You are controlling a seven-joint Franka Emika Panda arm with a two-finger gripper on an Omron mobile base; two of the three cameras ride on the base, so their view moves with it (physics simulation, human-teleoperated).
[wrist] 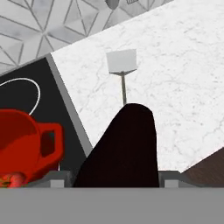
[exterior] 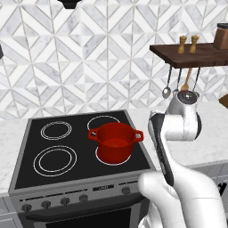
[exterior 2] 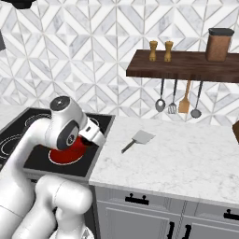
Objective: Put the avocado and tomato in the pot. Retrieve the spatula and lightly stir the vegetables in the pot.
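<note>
In the left base view, the red pot (exterior: pixel 115 142) stands on the front right burner of the stove (exterior: pixel 26 153).

In the right base view, the spatula (exterior 2: pixel 138 140) lies flat on the marble counter (exterior 2: pixel 186 158), well apart from the pot (exterior 2: pixel 63 156).

In the hand view, a dark lump, apparently the avocado (wrist: pixel 124 148), sits between the gripper (wrist: pixel 114 178) fingers, which seem clamped on it.

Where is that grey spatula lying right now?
The spatula lies flat on the white marble counter, just right of the stove and below the shelf's hanging utensils, apart from the red pot.
</note>
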